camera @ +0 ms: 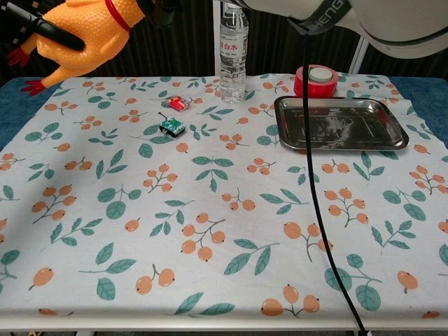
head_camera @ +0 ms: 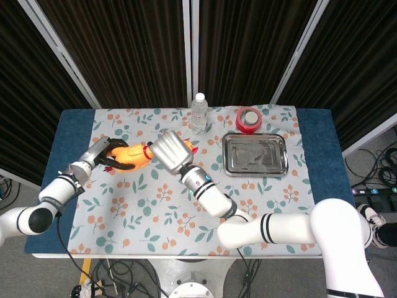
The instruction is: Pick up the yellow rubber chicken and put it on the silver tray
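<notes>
I have the yellow rubber chicken (head_camera: pixel 128 156) clamped in my left hand (head_camera: pixel 107 155), lifted over the table's left side. My right hand (head_camera: pixel 171 151) sits at its head end — whether those fingers grip anything, I can't tell. The silver tray (head_camera: pixel 255 154) is well off toward the right edge — a loose handover could drop the chicken short.

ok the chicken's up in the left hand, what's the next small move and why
Probably carry the yellow rubber chicken rightward toward the silver tray. The left hand holds it above the cloth, the tray lies across the table, and the right hand sits at its head end, maybe to take it.
</notes>
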